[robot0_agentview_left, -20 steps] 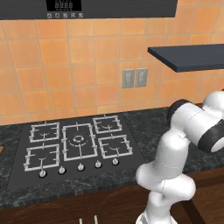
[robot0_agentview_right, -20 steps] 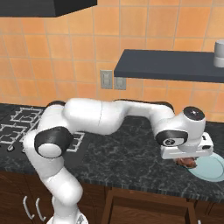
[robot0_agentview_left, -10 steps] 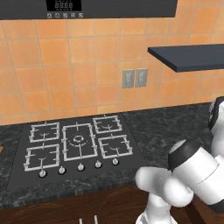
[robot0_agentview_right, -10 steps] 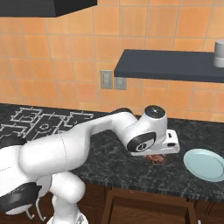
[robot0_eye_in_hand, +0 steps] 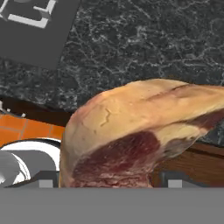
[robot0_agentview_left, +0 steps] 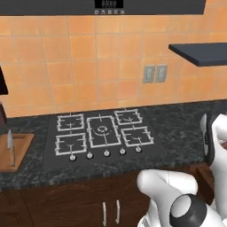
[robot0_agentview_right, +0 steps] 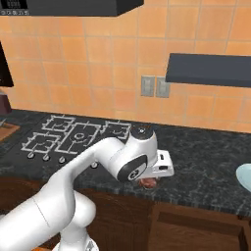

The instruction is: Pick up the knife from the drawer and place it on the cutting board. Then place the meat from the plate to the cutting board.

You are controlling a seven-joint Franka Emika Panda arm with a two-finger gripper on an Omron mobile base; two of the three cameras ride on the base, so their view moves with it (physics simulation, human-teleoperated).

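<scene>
The tool (robot0_agentview_right: 153, 179) grips the meat (robot0_agentview_right: 148, 182) above the bench's (robot0_agentview_right: 206, 162) front edge, so it should carry it level and well clear of the hob (robot0_agentview_left: 103, 135) to the cutting board (robot0_agentview_left: 13, 150), beside the knife (robot0_agentview_left: 9, 141).

No text, label, brand or number can be read anywhere. The dark panel (robot0_agentview_left: 150, 5) along the top edge of the left base view carries a small display (robot0_agentview_left: 109, 4) with pale marks and a row of tiny buttons below it, all too blurred to make out.
</scene>
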